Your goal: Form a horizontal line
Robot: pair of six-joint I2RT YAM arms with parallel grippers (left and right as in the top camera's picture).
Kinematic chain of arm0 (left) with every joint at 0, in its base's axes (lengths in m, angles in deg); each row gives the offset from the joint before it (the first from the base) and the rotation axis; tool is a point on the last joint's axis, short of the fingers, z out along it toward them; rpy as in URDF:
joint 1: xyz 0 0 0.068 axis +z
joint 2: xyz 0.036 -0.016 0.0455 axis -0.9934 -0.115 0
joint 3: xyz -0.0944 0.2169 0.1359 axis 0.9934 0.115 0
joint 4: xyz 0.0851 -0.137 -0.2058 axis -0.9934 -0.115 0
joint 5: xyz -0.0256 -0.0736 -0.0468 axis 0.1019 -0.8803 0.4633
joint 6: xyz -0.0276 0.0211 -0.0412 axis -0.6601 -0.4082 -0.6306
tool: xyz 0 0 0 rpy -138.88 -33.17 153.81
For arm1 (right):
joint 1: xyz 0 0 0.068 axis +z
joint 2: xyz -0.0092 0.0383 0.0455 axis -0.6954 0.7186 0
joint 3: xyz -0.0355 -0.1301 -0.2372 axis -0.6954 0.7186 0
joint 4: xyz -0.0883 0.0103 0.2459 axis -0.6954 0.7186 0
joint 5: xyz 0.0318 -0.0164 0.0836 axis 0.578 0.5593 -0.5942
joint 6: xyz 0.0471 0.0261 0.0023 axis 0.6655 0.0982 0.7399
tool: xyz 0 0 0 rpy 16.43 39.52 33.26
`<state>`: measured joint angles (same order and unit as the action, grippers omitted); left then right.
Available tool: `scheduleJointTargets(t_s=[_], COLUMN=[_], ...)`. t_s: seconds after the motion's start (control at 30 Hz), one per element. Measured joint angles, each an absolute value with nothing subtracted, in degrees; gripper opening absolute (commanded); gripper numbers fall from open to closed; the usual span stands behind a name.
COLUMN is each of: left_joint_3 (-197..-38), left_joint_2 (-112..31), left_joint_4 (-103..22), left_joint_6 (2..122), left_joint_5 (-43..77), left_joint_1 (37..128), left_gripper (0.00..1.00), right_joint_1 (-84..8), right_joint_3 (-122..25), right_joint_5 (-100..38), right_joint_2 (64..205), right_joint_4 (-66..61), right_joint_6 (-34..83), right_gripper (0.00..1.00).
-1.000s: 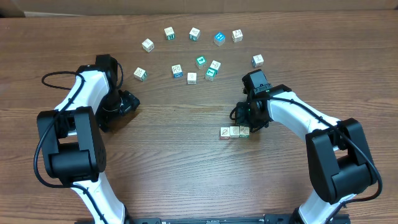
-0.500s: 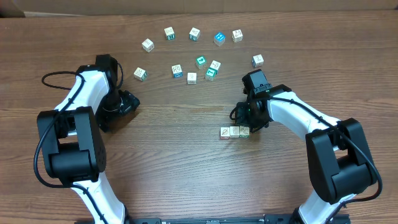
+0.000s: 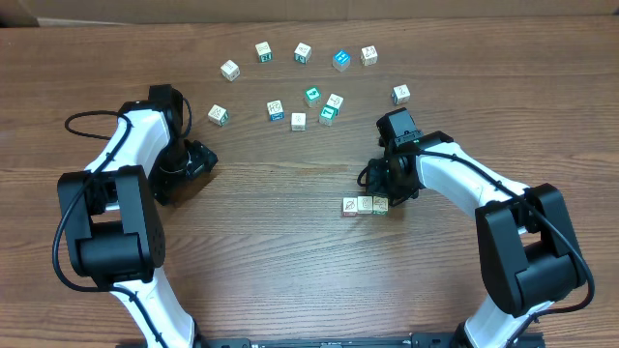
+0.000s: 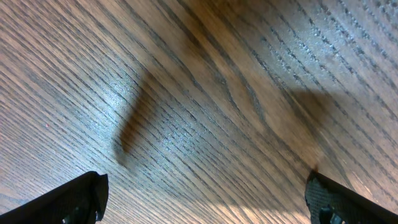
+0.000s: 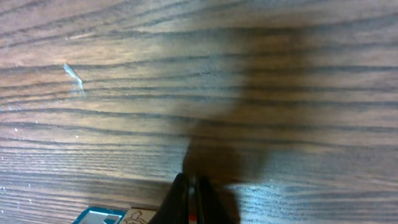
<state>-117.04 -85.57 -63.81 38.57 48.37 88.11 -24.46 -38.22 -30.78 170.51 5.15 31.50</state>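
Observation:
The horizontal line is a short row of three small cubes touching side by side on the wooden table, with tan and white faces. My right gripper hovers just behind the row's right end. In the right wrist view its fingers are pressed together with no cube between them, and a teal-faced cube and a tan picture cube show at the bottom left. My left gripper rests low at the left, far from the row. Its fingers are wide apart over bare wood.
Several loose cubes lie scattered at the back of the table, among them a blue one, a teal one, a white one and one at far right. Another lies near my left arm.

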Motion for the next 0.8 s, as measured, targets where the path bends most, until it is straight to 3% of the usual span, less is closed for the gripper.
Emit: scheduleJointTargets(t_s=[0.4, 0.8], left_joint_3=[-117.0, -117.0], left_joint_2=[-85.6, -85.6], left_joint_4=[-63.8, -63.8], left_joint_6=[38.6, 38.6], left_joint_5=[48.4, 48.4], left_joint_1=[88.1, 88.1], left_gripper=[0.99, 0.99], right_joint_1=[-25.6, -27.9], right_joint_3=[-38.3, -38.7], right_joint_5=[-26.1, -21.7], right_joint_2=[170.5, 170.5], right_joint_4=[0.7, 9.1], right_joint_6=[32.8, 39.9], right_gripper=[0.04, 0.04])
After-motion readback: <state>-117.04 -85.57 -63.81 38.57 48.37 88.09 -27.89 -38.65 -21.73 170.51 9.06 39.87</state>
